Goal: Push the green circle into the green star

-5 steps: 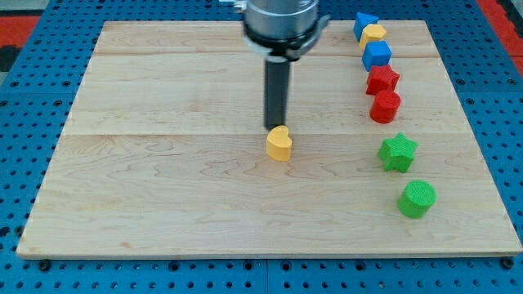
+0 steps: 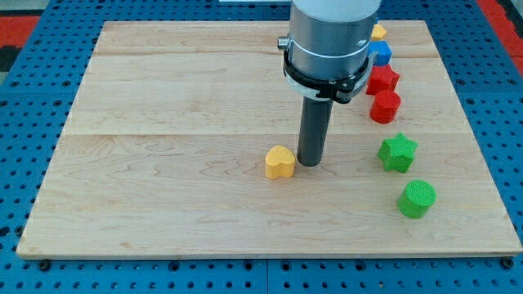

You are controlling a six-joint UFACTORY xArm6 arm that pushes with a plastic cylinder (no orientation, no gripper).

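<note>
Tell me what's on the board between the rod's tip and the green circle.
Nothing: in the camera view, only bare wood lies between my tip and the green circle. The green star sits just above that line.

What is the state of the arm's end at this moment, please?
No gripper: my tip holds nothing, resting just right of the yellow heart, left of the green star.

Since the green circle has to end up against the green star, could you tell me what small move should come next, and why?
Probably slide my tip toward the view's bottom right, to get below the green circle. The tip sits beside the yellow heart, while the green star lies above the circle, so the push must go upward.
</note>
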